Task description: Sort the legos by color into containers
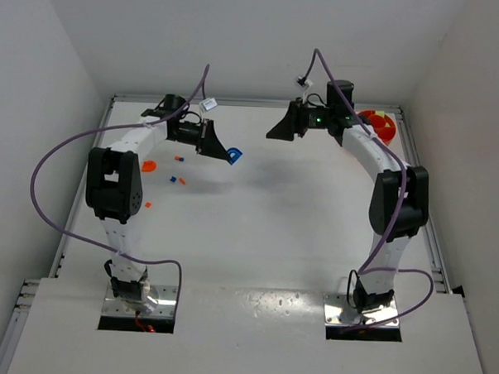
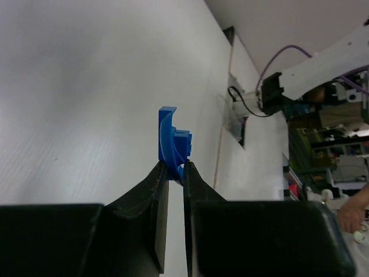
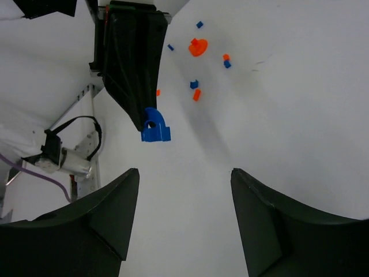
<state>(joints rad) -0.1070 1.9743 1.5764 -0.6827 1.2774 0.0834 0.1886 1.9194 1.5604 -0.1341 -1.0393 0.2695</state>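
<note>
Top view, step: The left gripper (image 1: 223, 151) is clamped on a blue piece (image 1: 234, 156), held over the far middle of the table (image 1: 313, 239). I judge the step is either carrying it to its place or offering it to the right gripper (image 1: 274, 130), which faces it from the right.
Top view, advice: Keep the pinch firm and the wrist steady. The hold looks to be on one edge only, so a quick swing could flick the piece out.
Top view, bowl: The orange bowl (image 1: 378, 125) sits in the far right corner. Going by colour, the blue piece does not belong there.
Top view, legos: Loose orange and blue legos (image 1: 173, 179) lie on the left, a little nearer than the left gripper, not yet sorted.
Left wrist, grip: The fingers nearly meet, pinching the lower end of the piece. Most of it stands clear above the tips.
Left wrist, look: Strong blue, a curved wall with a studded block against it. I cannot tell whether it is a small bowl or an arched brick.
Right wrist, hand: Its own jaws stand wide apart with nothing between them. The piece hangs farther out, apart from them.
Right wrist, advice: If it takes the piece, it should close on the free end, and only once that end lies between the pads.
Right wrist, look: Rounded top with a hole and a flat base. It looks like hard plastic and is likely slippery.
</note>
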